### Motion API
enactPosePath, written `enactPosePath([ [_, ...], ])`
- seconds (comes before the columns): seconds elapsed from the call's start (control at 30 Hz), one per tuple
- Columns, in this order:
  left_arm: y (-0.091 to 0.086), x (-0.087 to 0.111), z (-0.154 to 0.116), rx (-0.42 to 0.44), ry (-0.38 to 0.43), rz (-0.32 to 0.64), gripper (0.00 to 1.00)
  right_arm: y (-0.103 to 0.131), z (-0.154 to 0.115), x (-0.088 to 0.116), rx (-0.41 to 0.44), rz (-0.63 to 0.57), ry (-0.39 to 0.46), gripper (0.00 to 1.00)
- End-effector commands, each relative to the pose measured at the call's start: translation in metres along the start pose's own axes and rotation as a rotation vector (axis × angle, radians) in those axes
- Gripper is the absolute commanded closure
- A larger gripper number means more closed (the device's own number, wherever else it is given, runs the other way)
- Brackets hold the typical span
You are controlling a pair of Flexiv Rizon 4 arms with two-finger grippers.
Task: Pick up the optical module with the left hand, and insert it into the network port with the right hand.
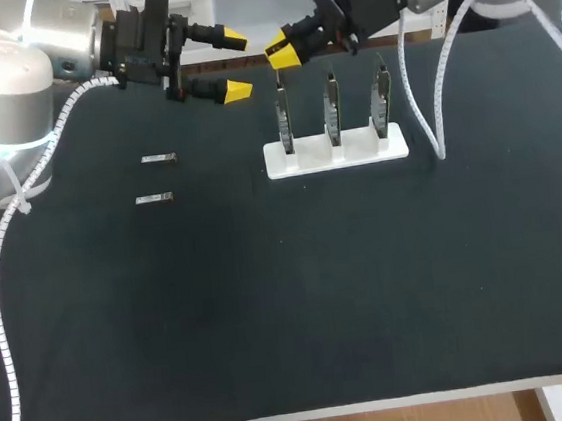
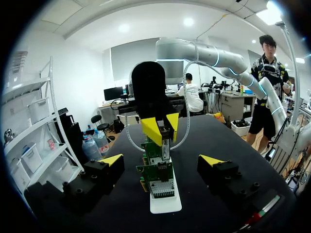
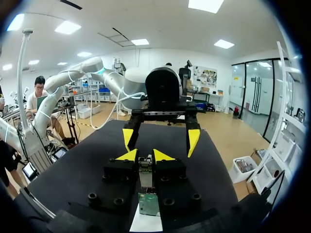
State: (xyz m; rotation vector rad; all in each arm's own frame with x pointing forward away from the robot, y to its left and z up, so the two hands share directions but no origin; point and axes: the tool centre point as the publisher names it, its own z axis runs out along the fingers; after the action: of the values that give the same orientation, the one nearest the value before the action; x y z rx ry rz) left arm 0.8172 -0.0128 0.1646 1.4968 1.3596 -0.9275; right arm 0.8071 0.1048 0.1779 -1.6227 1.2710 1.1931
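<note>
Head view takes in the black table (image 1: 273, 322), the white stand (image 1: 301, 160) with three upright port boards (image 1: 332, 110), and two loose optical modules (image 1: 158, 159) lying well left of it. Above them the left gripper (image 1: 234, 66) hangs spread wide, empty. Only the wrist views show the right gripper (image 3: 145, 155) pinched on a third module (image 3: 146, 174) — just above the end board (image 3: 148, 204).

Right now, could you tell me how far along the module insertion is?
Done, apparently: pickup and handover, since the right claw is shut on an optical module while the left claw is open and empty. In hand: the module hangs over a port board on the white stand. Left: inserting it. Two more modules lie on the table.
</note>
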Motion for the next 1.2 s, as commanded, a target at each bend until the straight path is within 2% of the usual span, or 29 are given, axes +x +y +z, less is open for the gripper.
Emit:
enactPosePath([
  [0.03,-0.001,0.0,0.0,-0.005,-0.001,0.003,0.0,-0.008,-0.003,0.005,-0.045,0.009,-0.011,1.0],
  [0.4,-0.001,0.0,0.0,-0.005,-0.001,0.003,0.0,-0.009,-0.003,0.008,-0.05,0.016,-0.014,1.0],
  [0.67,-0.001,0.0,0.0,-0.005,-0.001,0.003,0.0,-0.013,-0.001,0.002,-0.055,-0.002,-0.018,1.0],
  [1.0,-0.001,0.0,0.0,-0.005,-0.001,0.003,0.0,-0.022,0.007,0.009,-0.071,0.017,-0.018,1.0],
  [1.2,-0.001,0.0,0.0,-0.005,-0.001,0.003,0.0,-0.021,0.003,0.011,-0.062,0.025,-0.019,1.0],
])
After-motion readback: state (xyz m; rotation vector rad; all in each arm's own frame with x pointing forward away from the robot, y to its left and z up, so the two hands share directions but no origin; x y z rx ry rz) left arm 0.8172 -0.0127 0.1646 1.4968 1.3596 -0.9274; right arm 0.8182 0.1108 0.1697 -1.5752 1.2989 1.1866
